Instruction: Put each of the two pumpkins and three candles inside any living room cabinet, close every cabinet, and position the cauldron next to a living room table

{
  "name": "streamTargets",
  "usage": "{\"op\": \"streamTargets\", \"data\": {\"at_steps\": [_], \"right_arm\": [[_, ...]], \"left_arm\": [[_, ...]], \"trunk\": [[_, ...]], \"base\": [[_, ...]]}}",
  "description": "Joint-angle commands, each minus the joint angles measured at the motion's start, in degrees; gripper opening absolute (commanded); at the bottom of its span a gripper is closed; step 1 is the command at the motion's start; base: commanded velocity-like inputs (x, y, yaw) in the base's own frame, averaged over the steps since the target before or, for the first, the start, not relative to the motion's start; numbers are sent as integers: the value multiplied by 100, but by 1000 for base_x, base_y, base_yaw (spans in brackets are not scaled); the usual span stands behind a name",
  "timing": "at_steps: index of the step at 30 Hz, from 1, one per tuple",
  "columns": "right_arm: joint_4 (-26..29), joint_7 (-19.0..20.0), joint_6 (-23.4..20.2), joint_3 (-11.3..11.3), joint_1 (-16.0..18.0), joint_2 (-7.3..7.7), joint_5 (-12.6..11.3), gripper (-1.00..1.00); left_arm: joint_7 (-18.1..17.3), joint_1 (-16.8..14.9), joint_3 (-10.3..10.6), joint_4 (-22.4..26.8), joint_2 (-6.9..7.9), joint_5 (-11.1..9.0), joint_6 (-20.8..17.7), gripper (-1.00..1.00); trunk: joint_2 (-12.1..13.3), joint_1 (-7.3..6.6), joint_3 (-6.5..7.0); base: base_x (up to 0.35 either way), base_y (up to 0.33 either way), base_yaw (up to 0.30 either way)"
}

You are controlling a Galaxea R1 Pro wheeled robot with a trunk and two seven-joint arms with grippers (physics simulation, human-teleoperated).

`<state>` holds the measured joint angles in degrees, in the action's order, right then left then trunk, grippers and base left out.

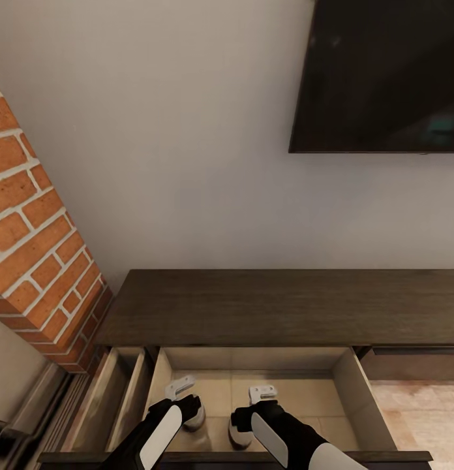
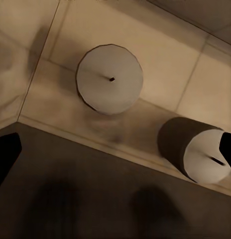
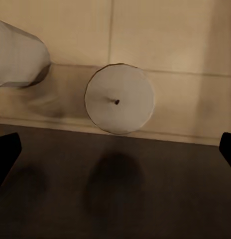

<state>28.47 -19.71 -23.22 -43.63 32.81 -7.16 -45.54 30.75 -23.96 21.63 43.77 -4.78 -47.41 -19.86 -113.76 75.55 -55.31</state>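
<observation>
Two candles (image 2: 110, 78) (image 3: 119, 98) stand in the cabinet's (image 1: 286, 307) open drawer (image 1: 348, 378), one beneath each spread, empty gripper (image 1: 182, 386) (image 1: 263, 393).

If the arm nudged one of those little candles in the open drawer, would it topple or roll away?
Probably it would slide, not topple: the candle under the right gripper looks squat, with a broad flat top. If it did tip, its round side could roll. The drawer walls should stop it.

Soft, even light; wrist views dimmer and blurry, with vague dark shadows on the cabinet (image 1: 266, 303) wood.
</observation>
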Motion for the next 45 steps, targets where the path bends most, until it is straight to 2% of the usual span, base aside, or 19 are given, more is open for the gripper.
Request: {"op": "streamTargets", "data": {"at_steps": [1,45], "right_arm": [[10,-50,-9,-41,6,5,-52,100],[27,-7,98,-32,6,13,-60,100]], "left_arm": [[45,-3,17,9,3,-40,-9,100],[142,-3,-78,10,47,-129,-88,100]], "trunk": [[38,-23,13],[1803,-989,803]], "base": [[0,0,0],[-11,0,0]]}}
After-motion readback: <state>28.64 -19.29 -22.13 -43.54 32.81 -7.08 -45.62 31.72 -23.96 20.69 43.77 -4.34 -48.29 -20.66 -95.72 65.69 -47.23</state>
